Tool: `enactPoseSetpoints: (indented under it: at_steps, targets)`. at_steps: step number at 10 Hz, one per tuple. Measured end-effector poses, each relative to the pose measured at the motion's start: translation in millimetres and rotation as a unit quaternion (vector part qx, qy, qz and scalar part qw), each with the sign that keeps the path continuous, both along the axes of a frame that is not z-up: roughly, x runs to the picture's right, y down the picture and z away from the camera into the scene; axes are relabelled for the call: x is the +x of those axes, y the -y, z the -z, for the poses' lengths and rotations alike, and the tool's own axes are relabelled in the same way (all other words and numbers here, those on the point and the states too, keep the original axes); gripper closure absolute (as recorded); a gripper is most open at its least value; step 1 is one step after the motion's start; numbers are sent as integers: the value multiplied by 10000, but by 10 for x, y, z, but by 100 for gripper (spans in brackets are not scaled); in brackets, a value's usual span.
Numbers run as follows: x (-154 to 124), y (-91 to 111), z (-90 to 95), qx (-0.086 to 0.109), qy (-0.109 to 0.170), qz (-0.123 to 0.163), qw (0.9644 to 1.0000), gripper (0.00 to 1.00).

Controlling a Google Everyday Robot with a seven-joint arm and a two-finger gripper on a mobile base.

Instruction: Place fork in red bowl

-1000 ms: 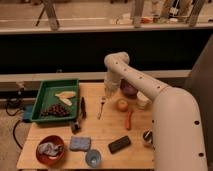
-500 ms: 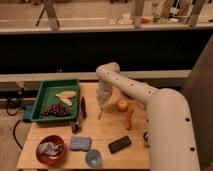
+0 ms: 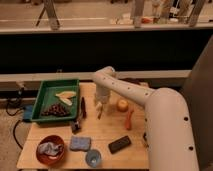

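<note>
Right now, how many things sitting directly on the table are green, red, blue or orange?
Green: 1, tray
Red: 1, bowl
Blue: 2, sponge and cup
Orange: 2, round fruit and long piece
Total: 6
The gripper hangs over the middle of the table, beside the tray.

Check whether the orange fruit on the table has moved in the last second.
No. The orange fruit sits where it was, at the same gap from the green tray. The gripper hangs just left of the fruit, between it and the tray.
</note>
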State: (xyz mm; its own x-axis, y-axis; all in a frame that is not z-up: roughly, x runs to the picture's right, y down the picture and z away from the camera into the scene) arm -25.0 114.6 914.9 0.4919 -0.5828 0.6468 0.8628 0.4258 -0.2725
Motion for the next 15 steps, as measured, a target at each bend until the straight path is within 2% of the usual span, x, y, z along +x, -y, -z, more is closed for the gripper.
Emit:
enactPoseSetpoints:
  at_steps: [5, 6, 11, 13, 14, 15]
  targets:
    - [3, -25, -98, 103, 135, 144, 9998, 21]
    - [0, -40, -121, 95, 142, 171, 9997, 25]
    - [16, -103, -200, -67, 152, 214, 9996, 75]
    - [20, -95, -190, -71, 153, 217, 9996, 95]
    - [20, -97, -188, -76, 153, 218, 9996, 100]
    - [18, -97, -185, -92, 166, 223, 9996, 99]
